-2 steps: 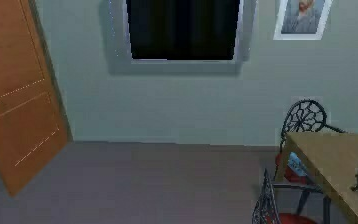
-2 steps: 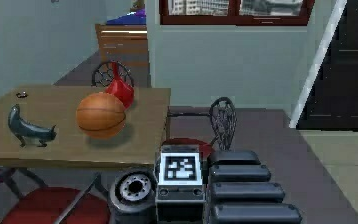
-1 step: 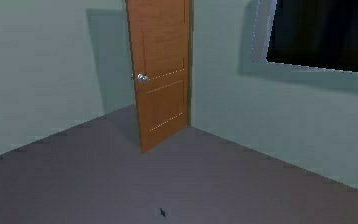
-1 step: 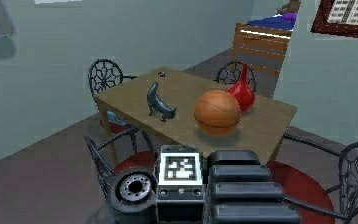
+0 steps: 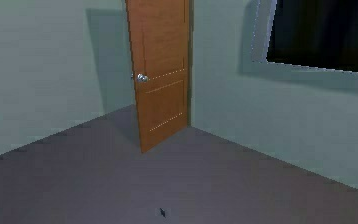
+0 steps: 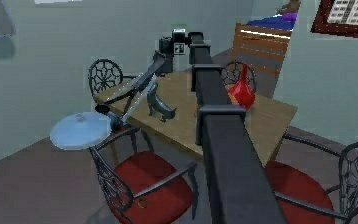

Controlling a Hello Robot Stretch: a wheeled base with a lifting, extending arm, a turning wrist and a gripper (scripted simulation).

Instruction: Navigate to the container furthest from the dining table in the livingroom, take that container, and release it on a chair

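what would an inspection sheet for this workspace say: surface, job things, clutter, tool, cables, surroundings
surface: wooden dining table, partly hidden by the arm
job's things: red vase-like vessel stands on the table; metal chairs with red cushions around it
clutter: desk lamp with a pale shade at the table's near corner; small dark figure on the table
tool: tool seen by the table's far edge; cannot tell whether it holds anything
cables: nothing seen
surroundings: wooden door, dark window, bed behind the table
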